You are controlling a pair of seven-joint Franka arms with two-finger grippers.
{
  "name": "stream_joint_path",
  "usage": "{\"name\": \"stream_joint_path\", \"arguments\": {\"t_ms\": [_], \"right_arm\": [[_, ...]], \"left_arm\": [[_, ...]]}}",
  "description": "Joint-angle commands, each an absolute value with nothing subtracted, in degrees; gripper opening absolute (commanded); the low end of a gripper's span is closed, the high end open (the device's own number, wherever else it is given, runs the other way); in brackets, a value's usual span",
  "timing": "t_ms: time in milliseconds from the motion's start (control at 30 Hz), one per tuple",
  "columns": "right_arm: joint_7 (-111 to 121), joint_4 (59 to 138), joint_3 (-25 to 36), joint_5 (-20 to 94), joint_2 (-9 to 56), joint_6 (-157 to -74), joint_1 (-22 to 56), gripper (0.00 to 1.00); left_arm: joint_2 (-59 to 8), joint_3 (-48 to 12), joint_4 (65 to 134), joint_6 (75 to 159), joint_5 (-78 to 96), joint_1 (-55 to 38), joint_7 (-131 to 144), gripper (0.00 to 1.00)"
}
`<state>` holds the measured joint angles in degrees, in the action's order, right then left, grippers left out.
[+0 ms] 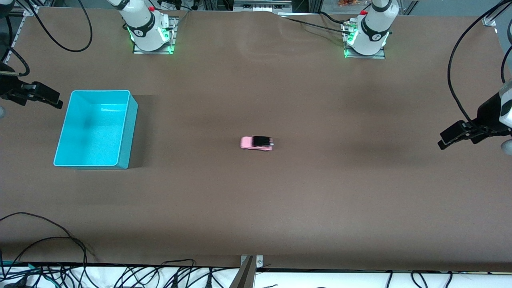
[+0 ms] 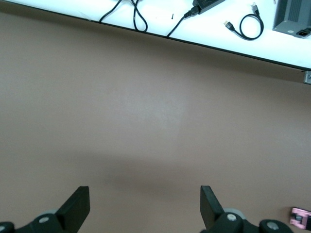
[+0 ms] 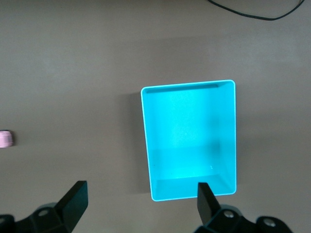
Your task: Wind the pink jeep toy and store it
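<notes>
We see the pink jeep toy [image 1: 256,143] resting on its wheels near the middle of the brown surface [image 1: 256,208], well away from every edge. Its black roof faces up and its long side runs along the length of the surface. Nothing touches it.

The teal bin [image 1: 132,120] sits toward the right arm's end of the surface, well apart from the jeep, upright and open at the top.

The right end effector [image 1: 46,99] hangs at the right arm's end of the surface, just beside the bin's outer wall, and we see its fingers spread wide with nothing between them; in the right wrist view the bin [image 3: 189,145] lies below the parted fingers [image 3: 73,201]. The left end effector [image 1: 452,138] hangs over the left arm's end of the surface, far from the jeep, its fingers [image 2: 77,206] likewise spread wide and holding nothing. Both arms wait.
</notes>
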<state>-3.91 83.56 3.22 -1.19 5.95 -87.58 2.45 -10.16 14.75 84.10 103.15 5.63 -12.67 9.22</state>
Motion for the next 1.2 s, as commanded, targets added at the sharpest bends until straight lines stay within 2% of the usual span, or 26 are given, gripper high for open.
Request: {"name": "stream_joint_path", "arguments": {"t_ms": [0, 1067, 1167], "right_arm": [[-3.34, 82.71, 3.25, -1.76, 5.89, -87.36, 2.37, 1.00], [-3.25, 82.71, 3.16, -1.76, 5.80, -87.36, 2.37, 1.00], [-3.25, 82.71, 3.16, -1.76, 5.80, -87.36, 2.37, 1.00]], "left_arm": [[-9.58, 14.15, 83.67, 102.04, 6.94, -12.13, 7.47, 1.00], [-7.82, 14.41, 83.76, 99.84, 6.94, -11.60, 7.56, 1.00], [-7.56, 12.05, 83.76, 99.67, 7.03, -8.36, 7.56, 1.00]]}}
